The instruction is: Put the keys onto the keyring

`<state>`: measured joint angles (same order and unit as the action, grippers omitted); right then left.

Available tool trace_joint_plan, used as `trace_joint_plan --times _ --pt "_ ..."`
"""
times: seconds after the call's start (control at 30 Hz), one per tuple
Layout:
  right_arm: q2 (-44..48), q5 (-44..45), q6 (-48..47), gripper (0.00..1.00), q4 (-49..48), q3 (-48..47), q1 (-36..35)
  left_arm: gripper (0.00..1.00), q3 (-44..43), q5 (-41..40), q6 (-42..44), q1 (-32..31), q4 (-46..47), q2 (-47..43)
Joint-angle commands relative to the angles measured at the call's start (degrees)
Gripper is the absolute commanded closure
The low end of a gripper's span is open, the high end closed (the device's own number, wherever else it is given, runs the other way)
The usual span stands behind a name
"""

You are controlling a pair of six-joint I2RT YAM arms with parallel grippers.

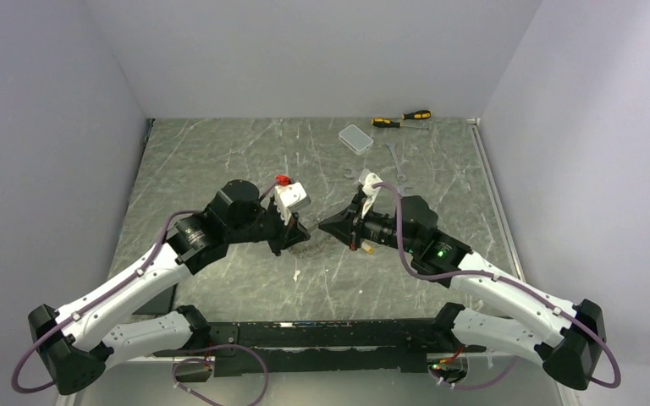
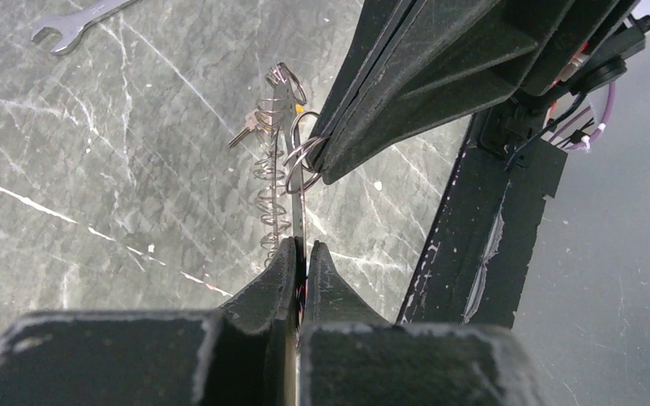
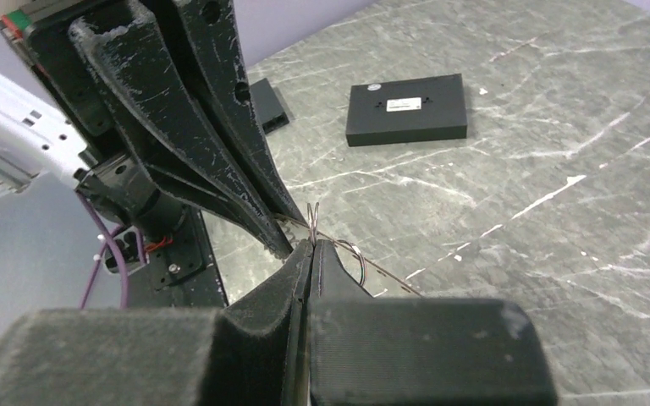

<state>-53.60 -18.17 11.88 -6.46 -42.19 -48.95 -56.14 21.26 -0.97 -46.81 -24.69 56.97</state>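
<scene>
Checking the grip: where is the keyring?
In the left wrist view, the keyring stands edge-on at centre, pinched by the left fingers, the right fingers gripping its right side.

1. My left gripper (image 1: 294, 239) and right gripper (image 1: 328, 227) point at each other at mid-table, their tips close together.
2. Between them I see a small dark cluster, the keyring (image 1: 298, 247), too fine to resolve.
3. Toward the far edge lie a clear plastic box (image 1: 355, 138), two yellow-and-black screwdrivers (image 1: 402, 118) and two silver wrenches (image 1: 393, 159).
4. The table (image 1: 220, 161) is grey and marbled.
</scene>
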Motion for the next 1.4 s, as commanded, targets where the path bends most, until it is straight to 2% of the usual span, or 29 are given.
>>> trace_joint_plan --times 0.0,0.3,0.43,0.57,0.63,0.77,0.87,0.93,1.0,1.13,1.37 --pt "-1.8 5.66 1.65 1.0 -0.81 -3.64 -1.06 1.0 -2.34 2.09 -1.75 -0.47 3.26 1.11" --pt "-8.03 20.62 -4.18 1.0 0.29 -7.35 -11.68 1.0 -9.15 0.12 -7.24 -0.47 -2.51 6.75" --pt "-5.89 22.01 -5.38 1.0 -5.08 -3.49 -12.11 1.0 -9.23 -0.68 -8.63 -0.47 -2.52 5.49" --pt "-2.6 19.75 -8.0 1.0 -10.3 1.53 -12.14 1.0 -9.13 0.51 -9.48 -0.46 -2.18 3.51" --pt "-1.46 18.51 -8.84 1.0 -12.52 4.19 -12.09 0.89 -9.66 2.06 -9.91 -0.43 -1.87 3.24" --pt "0.56 14.93 -8.98 1.0 -16.65 7.67 -12.09 0.59 -11.5 7.16 -10.51 -0.43 -1.26 3.34" --pt "3.29 11.68 -9.34 1.0 -21.71 10.99 -12.14 0.45 -12.7 10.04 -10.09 -0.47 -1.6 2.76" --pt "5.5 10.39 -9.64 1.0 -24.52 12.69 -12.12 0.41 -14.22 11.85 -8.87 -0.45 -2.96 2.14" --pt "7.35 9.5 -10.57 1.0 -25.06 13.68 -12.11 0.41 -16.36 12.6 -6.95 -0.41 -5.63 1.62" --pt "10.89 7.78 -11.34 1.0 -25.88 14.96 -12.05 0.49 -18.35 13.84 -3.06 -0.47 -9.8 0.43" --pt "13.85 6.02 -10.86 1.0 -27.37 14.96 -12.05 0.59 -12.65 16.06 -4.47 -0.45 -2.97 -2.32"
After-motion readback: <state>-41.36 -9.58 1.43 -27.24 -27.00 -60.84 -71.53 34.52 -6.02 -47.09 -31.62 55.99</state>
